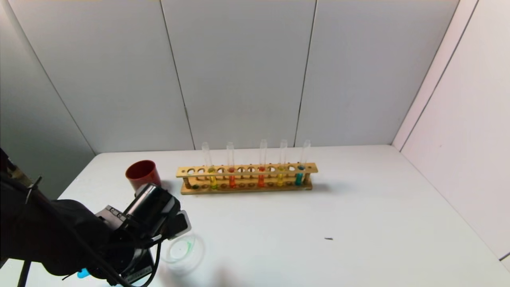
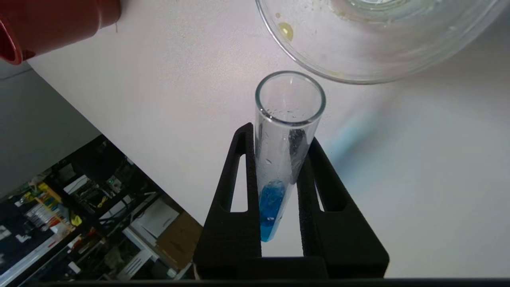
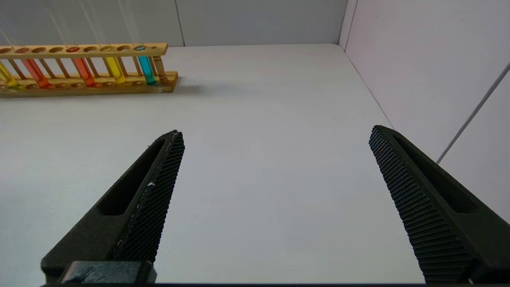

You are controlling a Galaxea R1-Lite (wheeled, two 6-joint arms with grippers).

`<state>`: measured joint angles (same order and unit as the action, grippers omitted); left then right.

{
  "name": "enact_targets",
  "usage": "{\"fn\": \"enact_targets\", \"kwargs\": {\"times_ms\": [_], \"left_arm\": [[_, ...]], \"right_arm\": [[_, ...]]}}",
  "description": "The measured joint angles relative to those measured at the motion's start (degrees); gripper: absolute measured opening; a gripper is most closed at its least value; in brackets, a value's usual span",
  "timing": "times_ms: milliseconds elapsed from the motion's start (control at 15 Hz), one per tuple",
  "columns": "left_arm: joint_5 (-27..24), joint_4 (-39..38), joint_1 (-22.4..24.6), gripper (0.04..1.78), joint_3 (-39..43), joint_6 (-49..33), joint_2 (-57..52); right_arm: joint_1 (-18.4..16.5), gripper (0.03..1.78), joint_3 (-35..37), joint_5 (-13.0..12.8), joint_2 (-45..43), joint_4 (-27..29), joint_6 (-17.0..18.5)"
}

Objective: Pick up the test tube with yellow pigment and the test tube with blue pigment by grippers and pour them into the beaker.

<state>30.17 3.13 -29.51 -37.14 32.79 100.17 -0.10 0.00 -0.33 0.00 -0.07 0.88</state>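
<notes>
Left gripper (image 2: 279, 139) clamped on the blue tube (image 2: 281, 159), lower centre of its wrist view.
Round glass beaker (image 2: 358, 59) rim sits upper right; right gripper (image 3: 275, 159) jaws, mesh-textured, wide apart over bare tabletop (image 3: 259, 119).

Lighting: bright, even, diffuse. Shadows: soft, short one right of the wooden rack (image 1: 247, 178); bluish cast on the table (image 2: 398, 179) beside the held tube. Glare: faint on the beaker (image 2: 370, 40) rim. Blur: clutter, lower left, left wrist view.
</notes>
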Motion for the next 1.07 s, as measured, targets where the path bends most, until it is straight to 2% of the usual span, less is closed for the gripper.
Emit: {"fn": "enact_targets", "kwargs": {"times_ms": [600,1067], "left_arm": [[2.88,16.68,-0.02,0.31,-10.48,1.94,5.38],[4.45,25.61,-0.78,0.31,-17.13,2.73,7.59]], "right_arm": [[0.0,1.7,0.0,-0.02,0.0,0.0,0.0],[0.0,1.7,0.0,0.0,0.0,0.0,-0.02]]}}
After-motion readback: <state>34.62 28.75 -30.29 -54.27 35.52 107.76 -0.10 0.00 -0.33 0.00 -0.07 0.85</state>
